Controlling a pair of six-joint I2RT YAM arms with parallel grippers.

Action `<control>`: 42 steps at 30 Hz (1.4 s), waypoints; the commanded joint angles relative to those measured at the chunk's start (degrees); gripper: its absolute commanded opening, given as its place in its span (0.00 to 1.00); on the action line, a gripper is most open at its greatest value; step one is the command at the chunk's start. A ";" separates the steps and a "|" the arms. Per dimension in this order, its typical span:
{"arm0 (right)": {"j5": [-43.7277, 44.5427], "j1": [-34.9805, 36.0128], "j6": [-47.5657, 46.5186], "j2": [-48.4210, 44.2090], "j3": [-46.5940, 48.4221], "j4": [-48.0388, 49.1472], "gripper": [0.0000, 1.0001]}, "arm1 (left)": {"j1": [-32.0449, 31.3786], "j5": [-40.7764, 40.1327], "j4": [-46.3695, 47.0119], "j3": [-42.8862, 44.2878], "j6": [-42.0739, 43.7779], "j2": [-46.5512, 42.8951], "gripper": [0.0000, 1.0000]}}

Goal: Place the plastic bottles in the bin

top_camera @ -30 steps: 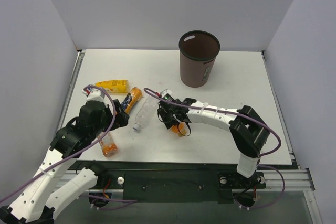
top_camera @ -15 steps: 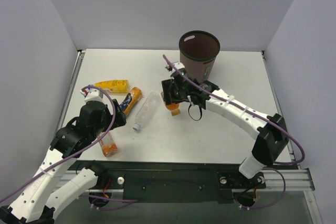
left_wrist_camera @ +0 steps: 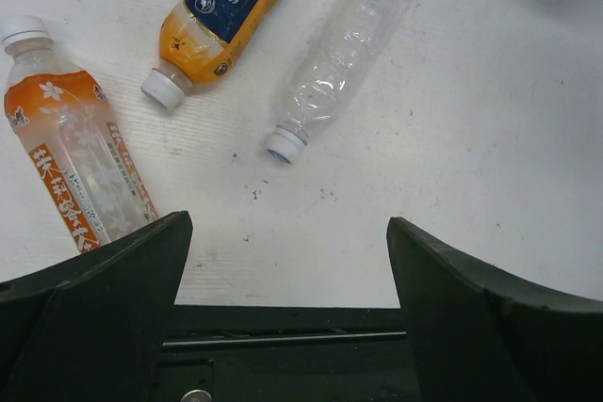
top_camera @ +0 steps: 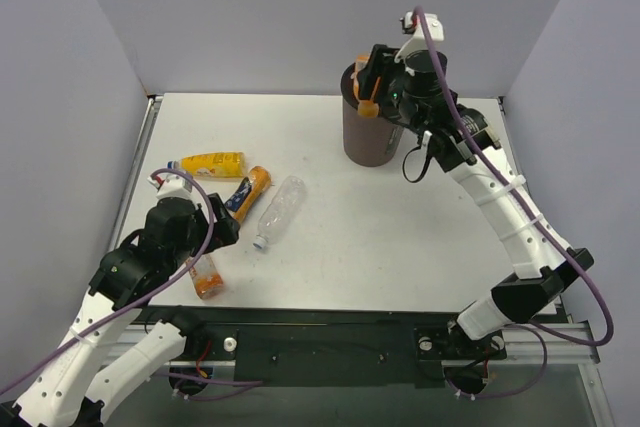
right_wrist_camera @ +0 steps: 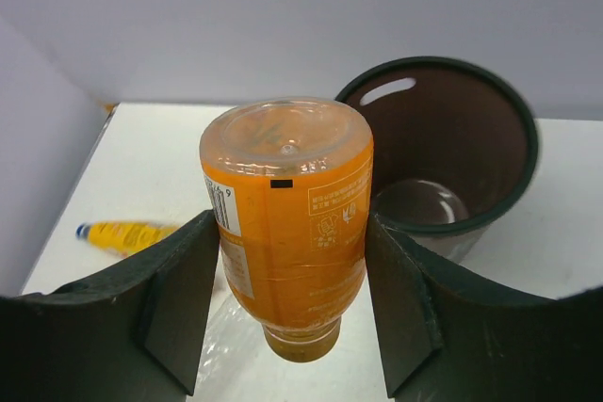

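My right gripper (top_camera: 369,82) is shut on an orange-filled bottle (right_wrist_camera: 288,223) and holds it in the air, neck down, at the left rim of the dark brown bin (top_camera: 371,137). The bin's opening (right_wrist_camera: 443,152) shows just right of the bottle in the right wrist view. My left gripper (left_wrist_camera: 287,317) is open and empty above the table's near left. On the table lie a clear bottle (top_camera: 278,211), an orange bottle with a dark blue label (top_camera: 247,191), an orange-and-white labelled bottle (top_camera: 205,275) and a yellow bottle (top_camera: 210,163). Three of them also show in the left wrist view: clear (left_wrist_camera: 341,56), blue-labelled (left_wrist_camera: 226,8), orange-and-white (left_wrist_camera: 75,157).
White walls close the table at the back and both sides. The black front rail (top_camera: 330,332) runs along the near edge. The bin stands at the back, right of centre.
My right arm has lifted the orange bottle from the table's middle and carried it up and back to the bin's rim. The left arm has barely moved.
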 commanded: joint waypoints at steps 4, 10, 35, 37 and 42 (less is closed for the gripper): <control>11.31 -7.97 3.22 5.90 0.17 13.14 0.42 | 0.40 2.14 0.39 0.34 -1.91 0.65 0.96; 15.19 -11.93 5.24 16.44 7.53 20.90 0.42 | 0.49 3.02 -0.67 1.31 -2.35 1.10 0.96; 8.25 5.01 24.27 -1.01 -35.36 21.98 1.00 | 0.84 -2.78 -2.25 -1.68 -8.50 -4.97 0.95; 7.37 8.08 28.51 -2.16 -42.60 27.62 0.99 | 0.84 -3.48 -3.31 -1.51 -8.59 -5.93 0.95; 1.14 13.29 32.92 6.86 -41.94 25.37 0.98 | 0.84 -10.15 -5.42 -1.68 -13.06 -11.99 0.95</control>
